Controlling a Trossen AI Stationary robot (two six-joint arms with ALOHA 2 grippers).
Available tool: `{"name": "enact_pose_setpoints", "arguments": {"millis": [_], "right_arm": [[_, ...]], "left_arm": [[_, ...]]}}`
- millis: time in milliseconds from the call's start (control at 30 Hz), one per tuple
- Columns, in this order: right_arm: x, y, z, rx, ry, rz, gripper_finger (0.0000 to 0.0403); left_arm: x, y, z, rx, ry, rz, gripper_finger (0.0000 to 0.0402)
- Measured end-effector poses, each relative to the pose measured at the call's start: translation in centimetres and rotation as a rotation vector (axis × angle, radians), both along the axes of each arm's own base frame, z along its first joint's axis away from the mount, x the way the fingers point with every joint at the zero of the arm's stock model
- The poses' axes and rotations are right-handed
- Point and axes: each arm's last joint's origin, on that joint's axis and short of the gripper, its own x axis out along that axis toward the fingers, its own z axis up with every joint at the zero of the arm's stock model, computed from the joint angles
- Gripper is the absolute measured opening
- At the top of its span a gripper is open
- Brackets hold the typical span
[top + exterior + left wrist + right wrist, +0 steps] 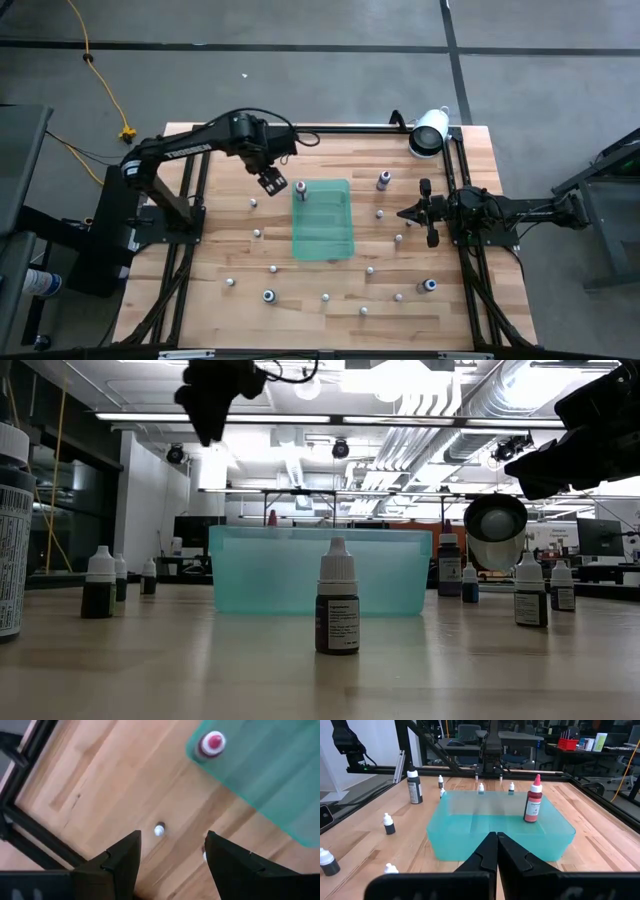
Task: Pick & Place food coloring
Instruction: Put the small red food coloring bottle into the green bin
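Left tool (172, 860) hangs half open, empty, above the table (200, 290); right tool (496, 851) is closed, empty.

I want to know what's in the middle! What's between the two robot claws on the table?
In the high view, the green tray lies between the left gripper and the right gripper, with a red-topped bottle in it.

Even overhead light, bright ceiling strips (300, 420) glare in low view. Soft shadows on table (300, 290). Left wrist view blurry; bottle (338, 610) and table both soft.
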Motion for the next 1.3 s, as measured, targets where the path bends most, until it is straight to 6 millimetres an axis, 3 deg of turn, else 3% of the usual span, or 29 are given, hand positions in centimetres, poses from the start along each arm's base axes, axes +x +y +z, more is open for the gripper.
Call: {"name": "enact_pose_setpoints", "arguments": {"millis": [133,467,733,967,1300], "right_arm": [[0.0,0.0,0.0,0.000,0.000,0.000,0.0000],[0.0,0.0,0.0,0.000,0.000,0.000,0.0000],[0.0,0.0,0.0,0.000,0.000,0.000,0.0000],[0.0,0.0,0.0,0.000,0.000,0.000,0.0000],[0.0,0.0,0.0,0.000,0.001,0.000,0.0000]], "left_arm": [[-1.2,-0.4,-1.7,-0.019,0.058,0.063,0.0211],[-4.5,-1.2,-9.4,-0.068,0.026,0.128,0.0211],[-4.7,-1.3,-14.1,-0.094,0.012,0.137,0.0211],[-5.0,-0.5,-16.3,-0.095,-0.009,0.175,0.0211],[-5.5,0.4,-17.8,-0.085,-0.032,0.185,0.0211]]}}
